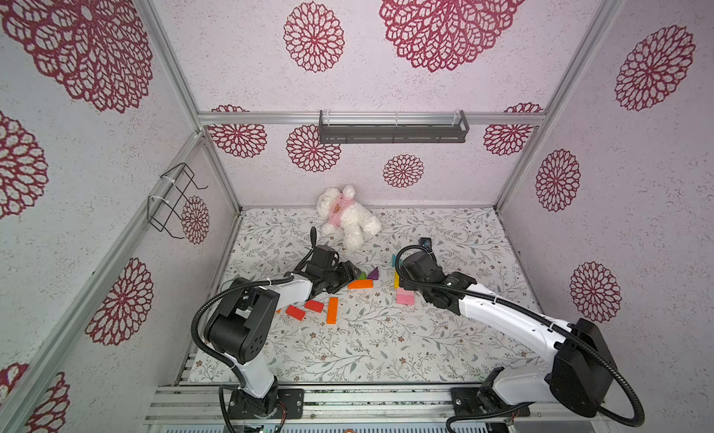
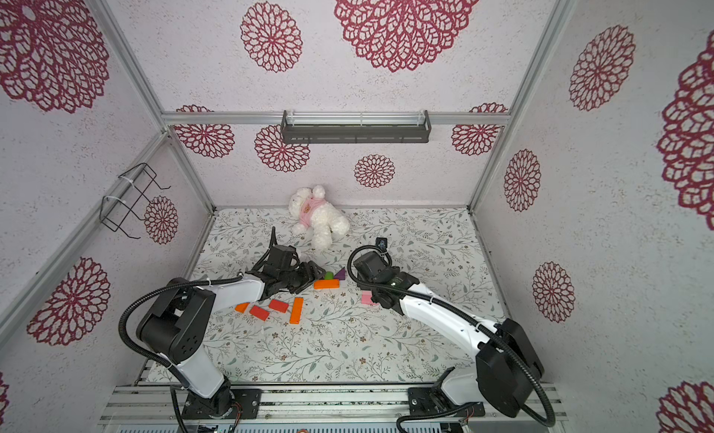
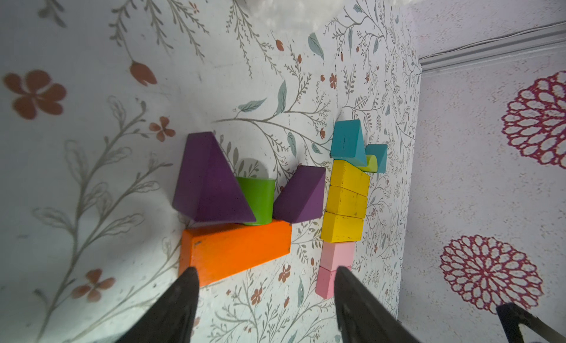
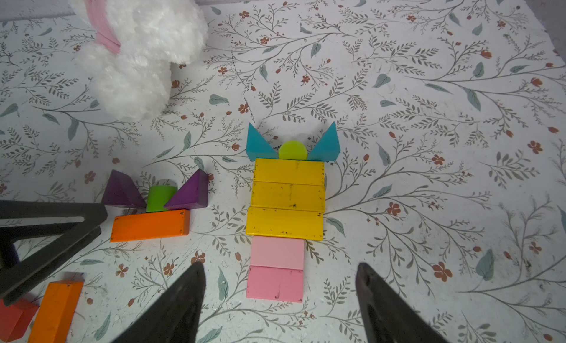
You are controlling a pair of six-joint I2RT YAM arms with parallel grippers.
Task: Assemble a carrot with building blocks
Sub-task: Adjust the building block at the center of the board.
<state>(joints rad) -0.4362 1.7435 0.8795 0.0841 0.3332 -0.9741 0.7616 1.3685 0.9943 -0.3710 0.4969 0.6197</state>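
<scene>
orange bar (image 3: pixel 235 249) looks light, rigid, smooth-painted; we'd pinch it across its long flat sides. left gripper (image 3: pixel 266 269) and right gripper (image 4: pixel 280 265) both spread, empty.

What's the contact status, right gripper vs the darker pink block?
Apart. In the right wrist view the right gripper is open, jaws either side of the darker pink block, bare cloth showing between each and it.

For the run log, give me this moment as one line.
left pincer: open, empty, at orange bar | right pincer: open, empty, near pink blocks
</scene>
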